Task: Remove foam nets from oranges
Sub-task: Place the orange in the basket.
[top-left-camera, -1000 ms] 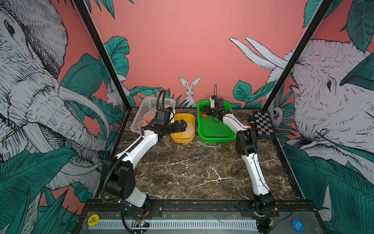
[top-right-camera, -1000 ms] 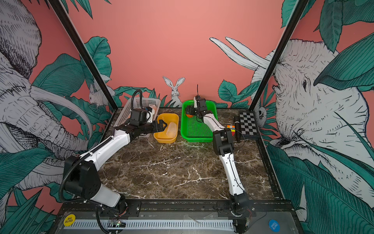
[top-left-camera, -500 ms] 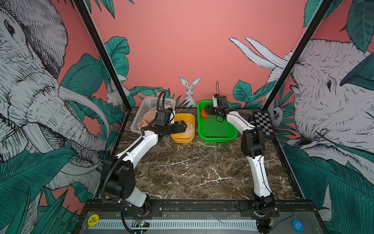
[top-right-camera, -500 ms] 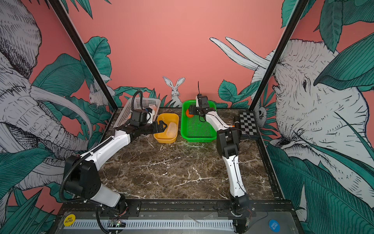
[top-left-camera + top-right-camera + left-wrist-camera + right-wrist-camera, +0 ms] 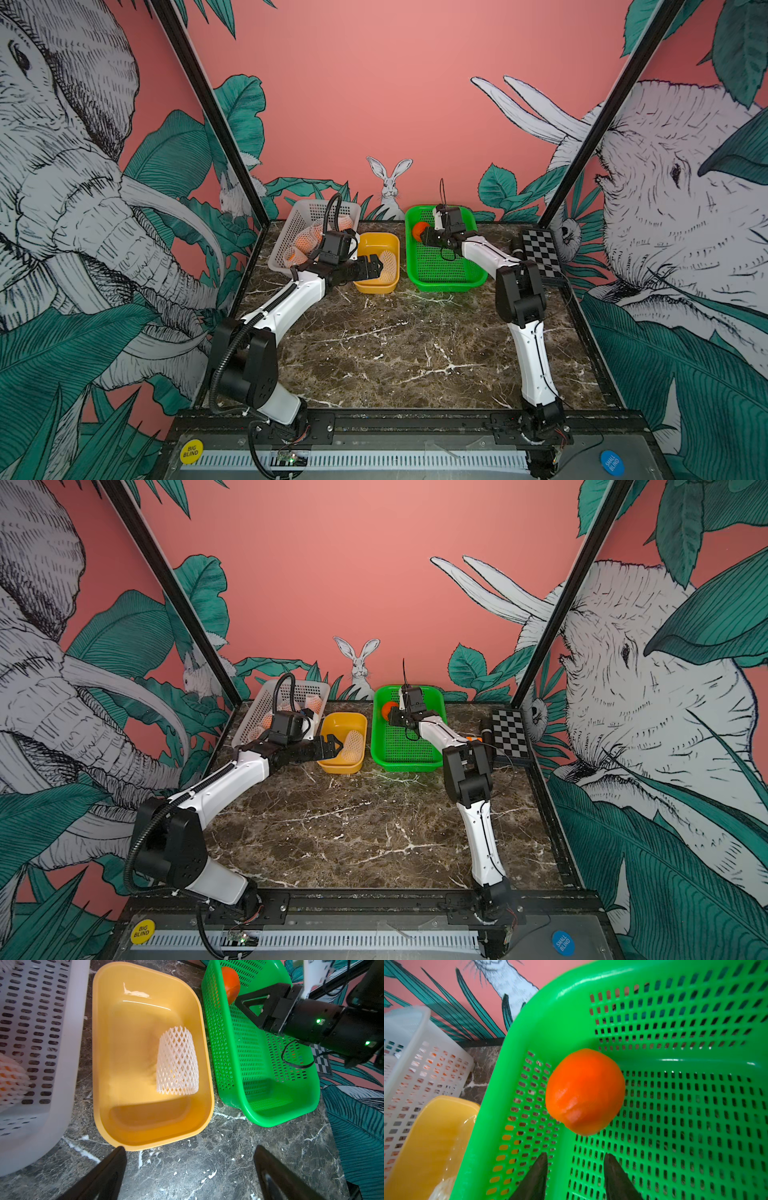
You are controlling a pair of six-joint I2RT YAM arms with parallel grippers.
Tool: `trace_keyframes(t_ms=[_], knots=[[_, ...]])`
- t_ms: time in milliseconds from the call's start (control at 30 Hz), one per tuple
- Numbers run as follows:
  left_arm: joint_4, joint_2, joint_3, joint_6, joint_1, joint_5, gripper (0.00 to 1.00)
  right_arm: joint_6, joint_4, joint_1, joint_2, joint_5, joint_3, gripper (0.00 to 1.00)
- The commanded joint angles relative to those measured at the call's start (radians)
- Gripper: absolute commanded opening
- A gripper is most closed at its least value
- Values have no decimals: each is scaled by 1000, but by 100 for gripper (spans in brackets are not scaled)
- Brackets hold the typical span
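since the netted oranges (image 5: 308, 245) lay in the white basket (image 5: 279, 253) left of centre, the left gripper (image 5: 190, 1148) (spread wide, empty) sat nearer; the right gripper (image 5: 575, 1155), parted, empty, faced a bare orange (image 5: 585, 1092).

Glossy plastic tub (image 5: 145, 1122) w/ matt foam net (image 5: 177, 1061) — marble-look table (image 5: 207, 1167).

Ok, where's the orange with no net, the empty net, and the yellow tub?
orange (image 5: 584, 1093): right wrist view, middle of its skin.
foam net (image 5: 177, 1061): left wrist view, middle of its mesh side.
yellow tub (image 5: 133, 1053): left wrist view, bare floor inside.
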State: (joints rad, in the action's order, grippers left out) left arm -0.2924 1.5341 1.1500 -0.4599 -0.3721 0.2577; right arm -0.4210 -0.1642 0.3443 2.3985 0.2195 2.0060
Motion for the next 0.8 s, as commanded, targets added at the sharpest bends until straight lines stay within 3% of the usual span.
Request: trace_keyframes(t_ms=[0, 400, 633, 767], knots=[[25, -14, -14, 3, 6, 25, 97, 1, 25, 4, 49, 15, 72, 43], [29, 19, 8, 3, 7, 46, 96, 19, -17, 2, 157, 20, 244, 42], [20, 17, 13, 9, 15, 42, 96, 33, -22, 2, 160, 22, 272, 48], [-25, 8, 27, 28, 23, 8, 96, 27, -22, 8, 73, 40, 194, 58]])
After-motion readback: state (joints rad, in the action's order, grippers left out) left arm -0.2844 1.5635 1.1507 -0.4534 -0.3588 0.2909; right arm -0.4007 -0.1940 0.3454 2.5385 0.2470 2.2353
